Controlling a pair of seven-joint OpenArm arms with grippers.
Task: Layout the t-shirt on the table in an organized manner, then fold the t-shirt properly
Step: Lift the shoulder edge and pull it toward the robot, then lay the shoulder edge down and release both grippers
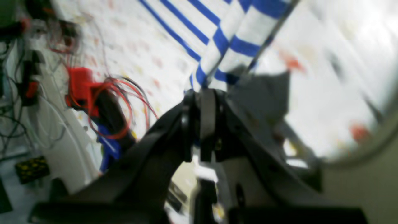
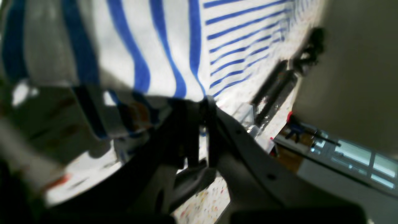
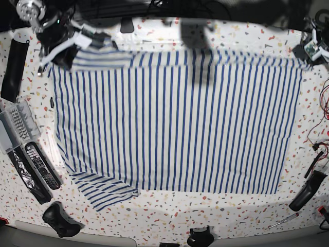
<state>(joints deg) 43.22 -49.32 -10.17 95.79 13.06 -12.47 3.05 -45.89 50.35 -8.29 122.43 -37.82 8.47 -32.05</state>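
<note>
The white, blue-striped t-shirt [image 3: 175,123] lies spread over the speckled table [image 3: 169,216], with one sleeve fanned out at the near left. My right gripper [image 3: 72,46] is at the far left corner, shut on the shirt's edge by the other sleeve. In the right wrist view the cloth [image 2: 149,46] hangs from my right gripper [image 2: 203,102]. My left gripper [image 3: 308,51] is at the far right corner. In the left wrist view a bunched fold of the shirt [image 1: 236,34] runs up out of my left gripper [image 1: 201,91], which is shut on it.
Along the table's left edge lie a black cylinder [image 3: 13,62], a grey tray [image 3: 15,123] and remote controls [image 3: 38,164]. A game controller [image 3: 61,221] sits at the near left. A black tool [image 3: 308,190], red wires [image 3: 324,103] and a screwdriver [image 3: 282,221] are at the right.
</note>
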